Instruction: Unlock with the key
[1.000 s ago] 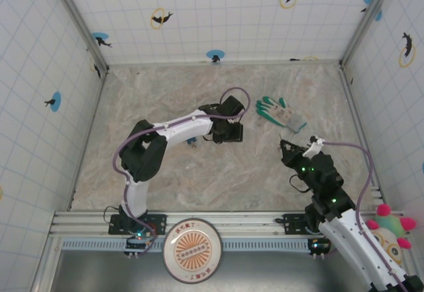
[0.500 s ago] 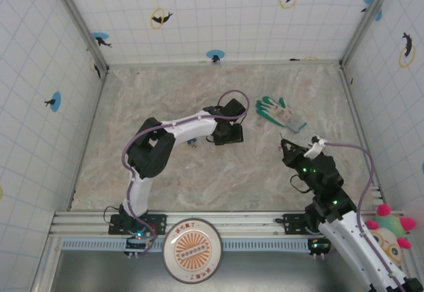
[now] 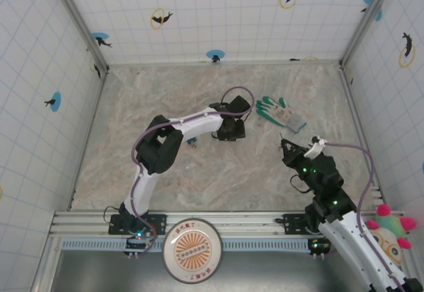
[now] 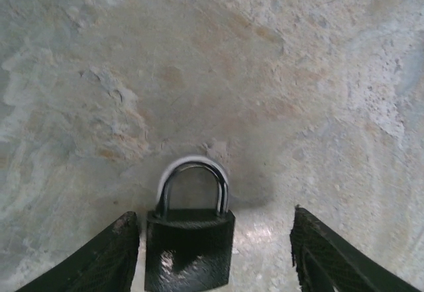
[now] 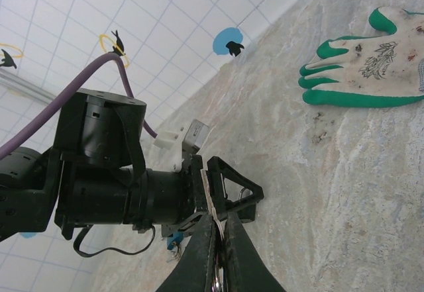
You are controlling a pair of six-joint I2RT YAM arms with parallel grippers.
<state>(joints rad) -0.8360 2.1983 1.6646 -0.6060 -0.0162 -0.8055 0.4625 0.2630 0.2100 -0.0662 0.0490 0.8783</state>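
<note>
A black padlock [image 4: 189, 245] with a silver shackle lies flat on the stone tabletop [image 4: 212, 73]. It sits between the fingers of my left gripper [image 4: 213, 214], close against the left finger, with a gap to the right finger. That gripper is open. In the top view the left gripper [image 3: 232, 132] points down at mid-table and covers the padlock. My right gripper [image 3: 283, 147] hovers to its right, shut on the key [image 5: 217, 283], a silvery glint between its fingers. From the right wrist, the right gripper [image 5: 220, 229] points at the left gripper [image 5: 232, 189].
A green-and-white glove [image 3: 281, 112] lies behind the right gripper, also in the right wrist view [image 5: 361, 67]. A small teal-blue block [image 3: 191, 142] lies under the left forearm. Tiled walls enclose the table. A plush toy [image 3: 391, 229] and a round plate [image 3: 192, 249] sit beyond the front rail.
The left gripper has shifted slightly right and its elbow has swung inward. Its jaws have narrowed a little. The right arm has not moved.
</note>
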